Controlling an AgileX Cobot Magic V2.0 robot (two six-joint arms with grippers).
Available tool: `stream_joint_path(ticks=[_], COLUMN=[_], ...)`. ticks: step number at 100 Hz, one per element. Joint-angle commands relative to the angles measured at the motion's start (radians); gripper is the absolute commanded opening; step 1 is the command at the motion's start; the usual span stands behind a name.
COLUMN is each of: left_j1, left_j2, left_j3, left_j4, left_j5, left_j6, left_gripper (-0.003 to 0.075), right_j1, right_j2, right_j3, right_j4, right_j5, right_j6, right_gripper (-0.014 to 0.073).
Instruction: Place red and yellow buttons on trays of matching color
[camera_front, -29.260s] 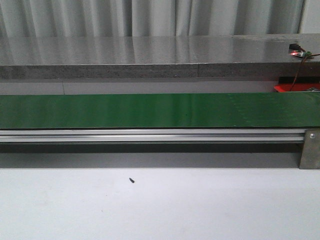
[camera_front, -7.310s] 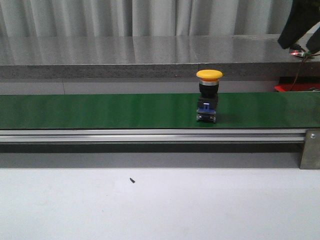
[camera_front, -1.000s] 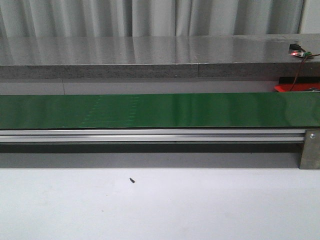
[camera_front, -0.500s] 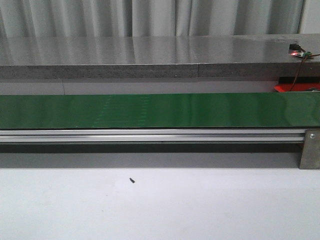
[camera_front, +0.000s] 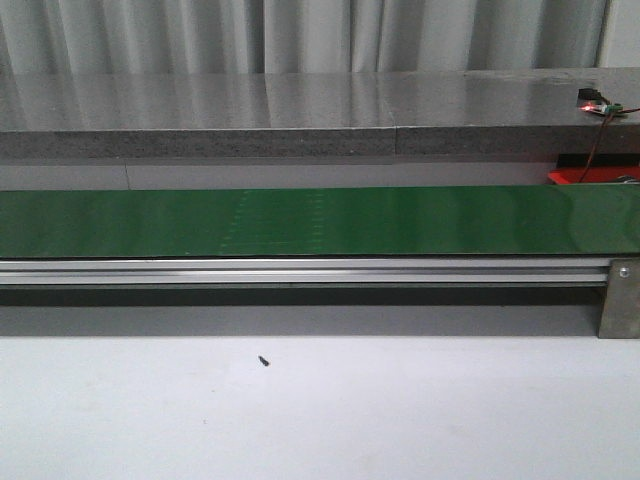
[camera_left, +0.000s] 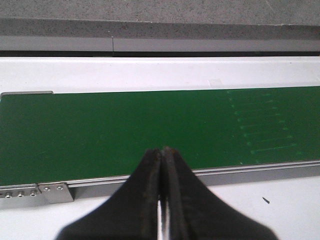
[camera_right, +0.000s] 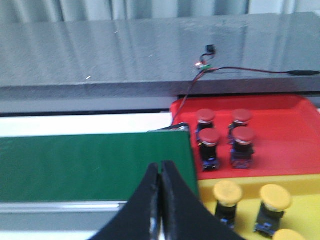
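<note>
The green conveyor belt (camera_front: 320, 220) runs lengthwise from the left edge to the right edge of the front view, with a silver rail (camera_front: 300, 270) along its near side and the white tabletop (camera_front: 320, 410) in front of it. Nothing rides on the belt. A faint stitched seam (camera_front: 285, 215) on the belt sits a little left of centre.

The buttons show only in the right wrist view, past the belt's end. Four red buttons (camera_right: 225, 132) stand upright in a two-by-two group on the red tray (camera_right: 285, 140), caps up and long axes vertical. Three yellow buttons (camera_right: 250, 200) stand upright on the yellow tray (camera_right: 300, 220), which lies just beside the red tray on its nearer side. A thin black wire (camera_right: 240, 70) trails over the grey ledge behind the trays.

The left gripper (camera_left: 162, 155) hangs above the near edge of the belt with its jaws pressed together and nothing between them. The right gripper (camera_right: 160, 172) hangs over the belt's end near the trays, jaws likewise pressed together and holding nothing.

Seven seconds ago a yellow button stood upright on the belt right of centre; it is gone from the belt now. Over the last second the seam has drifted rightward along the belt.
</note>
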Motion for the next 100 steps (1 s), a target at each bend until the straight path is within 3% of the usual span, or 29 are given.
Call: stream_joint_path(ticks=[1, 15, 39, 70, 100], left_j1=[-0.008, -0.008, -0.008, -0.008, -0.008], left_j2=[-0.002, -0.002, -0.002, -0.002, -0.002], left_j3=[-0.026, -0.026, -0.026, -0.026, -0.026], left_j4=[-0.022, -0.022, -0.022, -0.022, -0.022], left_j5=[-0.062, -0.062, -0.062, -0.062, -0.062], left_j6=[-0.005, -0.005, -0.005, -0.005, -0.005], left_gripper=[-0.0020, -0.0020, -0.0020, -0.0020, -0.0020], right_j1=[0.050, 0.097, 0.086, -0.026, -0.035], right_j2=[0.006, 0.006, -0.053, -0.189, -0.311], right_j3=[-0.020, -0.005, 0.161, 0.308, 0.416], right_j4=[0.000, -0.004, -0.009, -0.008, -0.004], right_j5=[-0.086, -0.134, -0.423, -0.359, -0.308], right_j6=[-0.009, -0.016, -0.016, 0.021, 0.038], right_gripper=[-0.0067, -0.0067, -0.0067, -0.0067, -0.0067])
